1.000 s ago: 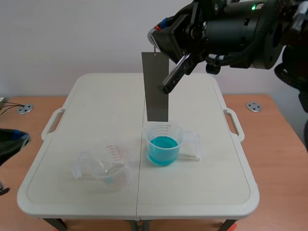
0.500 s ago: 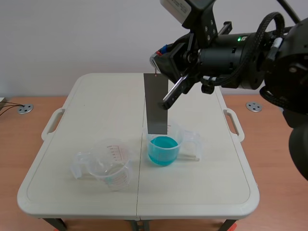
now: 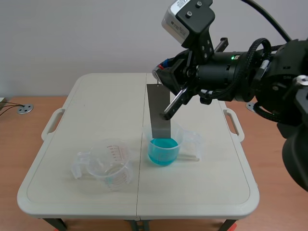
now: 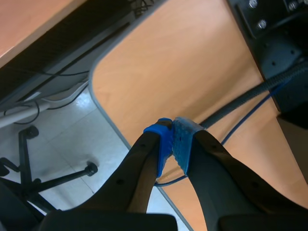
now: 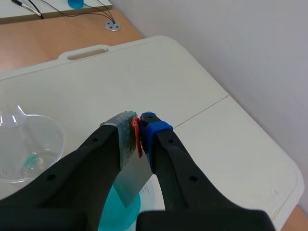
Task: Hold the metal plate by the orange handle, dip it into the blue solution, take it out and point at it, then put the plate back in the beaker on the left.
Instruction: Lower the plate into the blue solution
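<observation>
The right hand [image 5: 138, 122] is clenched on the orange handle [image 5: 137, 140], and the metal plate [image 3: 159, 111] hangs upright from it. It's a flat grey strip, lower edge down at the mouth of the blue solution beaker [image 3: 163, 148]; whether it touches the liquid is hard to judge. The clear beaker [image 3: 109, 169] stands apart to the left, with bare counter [image 3: 96, 101] all round. The left hand [image 4: 172, 140], pressed closed on nothing, hangs over a wooden desk [image 4: 183, 62].
</observation>
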Robot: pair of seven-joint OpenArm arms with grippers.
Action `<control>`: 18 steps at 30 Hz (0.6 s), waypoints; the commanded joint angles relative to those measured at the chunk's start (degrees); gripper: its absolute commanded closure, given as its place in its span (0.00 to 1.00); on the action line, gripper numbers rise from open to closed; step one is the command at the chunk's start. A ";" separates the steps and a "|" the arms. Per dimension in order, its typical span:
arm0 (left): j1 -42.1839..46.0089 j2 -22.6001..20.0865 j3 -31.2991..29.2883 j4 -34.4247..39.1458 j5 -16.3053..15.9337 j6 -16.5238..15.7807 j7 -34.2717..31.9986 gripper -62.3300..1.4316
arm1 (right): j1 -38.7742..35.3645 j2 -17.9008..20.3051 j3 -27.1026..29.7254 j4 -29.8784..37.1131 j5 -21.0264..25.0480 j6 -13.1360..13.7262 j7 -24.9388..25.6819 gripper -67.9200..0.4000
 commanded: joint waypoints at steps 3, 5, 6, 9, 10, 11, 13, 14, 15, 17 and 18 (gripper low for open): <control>-0.13 1.55 -0.22 -0.33 3.26 -0.15 -0.02 0.95 | 1.14 0.31 0.57 -2.16 -0.59 0.31 3.23 0.97; -0.13 2.16 -0.22 -0.79 4.20 -0.17 -0.04 0.95 | 1.14 0.31 0.57 -3.50 -1.38 0.31 4.33 0.97; -0.13 2.38 -0.22 -0.87 4.57 -0.17 -0.04 0.95 | 1.14 0.31 0.57 -4.15 -1.73 0.31 4.87 0.97; -0.15 2.60 -0.22 -1.05 5.25 -0.17 -0.04 0.95 | 1.14 0.31 0.57 -6.08 -2.82 0.31 6.54 0.97; -0.15 2.60 -0.22 -1.05 5.25 -0.17 -0.04 0.95 | 1.14 0.31 0.57 -6.60 -3.30 0.31 7.02 0.97; -0.15 2.60 -0.22 -1.05 5.25 -0.17 -0.04 0.95 | 1.14 0.31 0.57 -7.15 -3.69 0.31 7.39 0.97; -0.15 2.60 -0.22 -1.05 5.25 -0.17 -0.04 0.95 | 1.14 0.31 0.57 -8.35 -4.44 0.31 8.15 0.97; -0.15 2.60 -0.22 -1.05 5.25 -0.17 -0.04 0.95 | 1.14 0.31 0.57 -8.92 -4.46 0.31 8.31 0.97; -0.15 2.60 -0.22 -1.05 5.25 -0.17 -0.04 0.95 | 1.14 0.31 0.57 -9.44 -4.46 0.31 8.31 0.97; -0.15 2.60 -0.22 -1.05 5.25 -0.17 -0.02 0.95 | 1.14 0.31 0.57 -10.32 -4.68 0.31 8.33 0.97; -0.15 2.60 -0.22 -1.05 5.25 -0.17 -0.02 0.95 | 1.14 0.31 0.57 -10.64 -4.79 0.31 8.33 0.97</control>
